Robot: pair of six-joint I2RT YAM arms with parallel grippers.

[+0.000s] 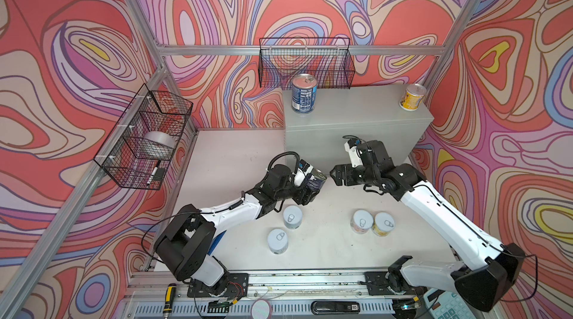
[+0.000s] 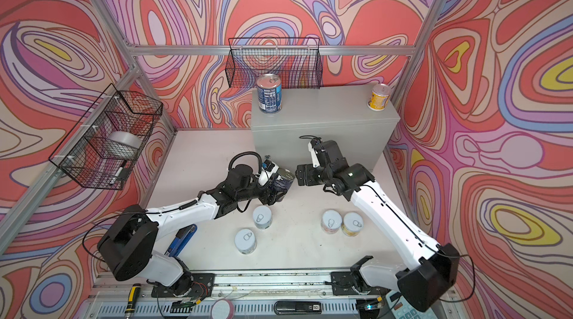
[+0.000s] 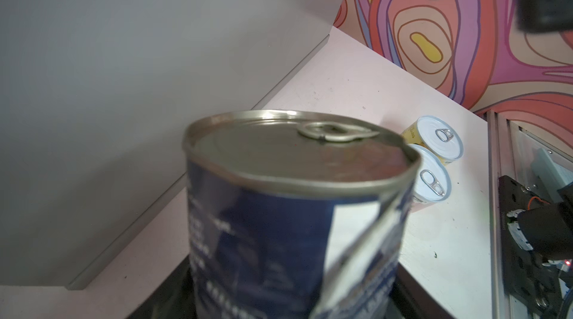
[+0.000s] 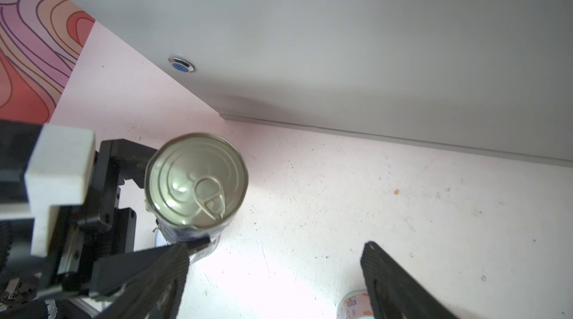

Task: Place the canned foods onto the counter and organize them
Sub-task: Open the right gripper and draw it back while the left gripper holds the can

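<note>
The left arm reaches from the tabletop's near left edge toward its middle, with the left gripper (image 1: 313, 187) clamped around a dark blue can (image 1: 319, 178). The right arm bends in from the near right edge. The right gripper (image 1: 333, 177) faces the left one, jaws spread apart and empty, just beside that can.

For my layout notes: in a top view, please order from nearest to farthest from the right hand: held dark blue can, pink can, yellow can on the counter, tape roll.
1. Held dark blue can, just beside the right hand.
2. Pink can, on the table in front.
3. Yellow can, back right on the counter.
4. Tape roll, in the left wall basket.
</note>
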